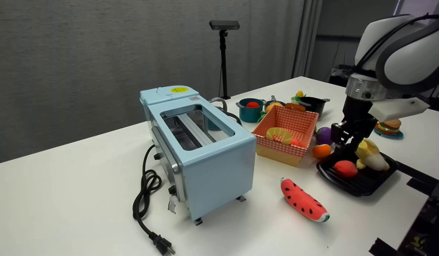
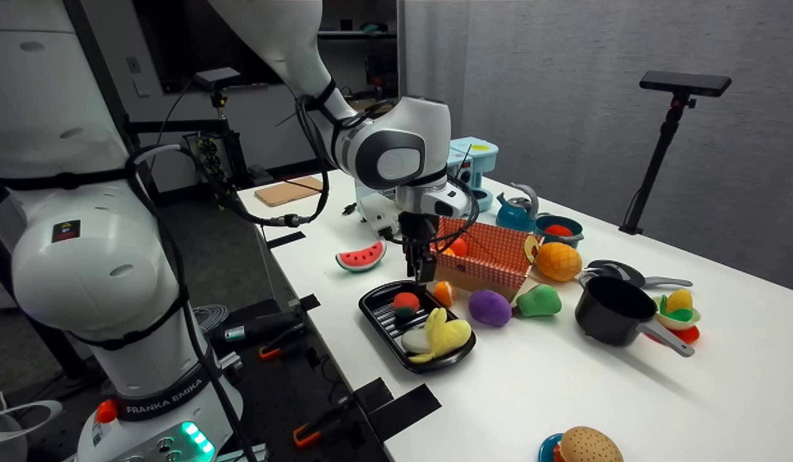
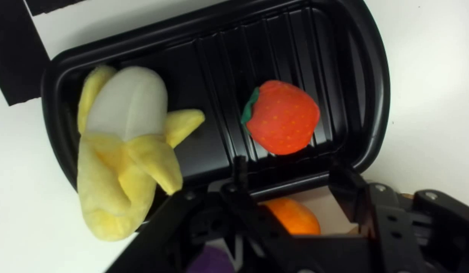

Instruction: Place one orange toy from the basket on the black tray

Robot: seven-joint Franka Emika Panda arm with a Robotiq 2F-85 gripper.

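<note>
The orange toy [image 1: 321, 151] lies on the table between the basket [image 1: 278, 153] and the black tray [image 1: 361, 186]. It shows beside the tray in an exterior view [image 2: 444, 293] and partly behind the fingers in the wrist view [image 3: 297, 216]. A red strawberry [image 3: 284, 117] and a peeled banana [image 3: 122, 151] lie in the tray [image 3: 204, 94]. In an exterior view a small orange piece [image 2: 448, 251] and a red piece [image 2: 460, 247] show inside the basket. My gripper [image 3: 289, 170] is open and empty, low over the tray's edge near the orange toy.
A purple toy [image 2: 489, 308] and a green toy [image 2: 539, 300] lie near the basket. A watermelon slice [image 1: 304, 201] lies in front of the light-blue toaster [image 1: 219, 177]. A black pot [image 2: 614, 314] stands further along the table. A toy burger [image 2: 586, 446] sits near an edge.
</note>
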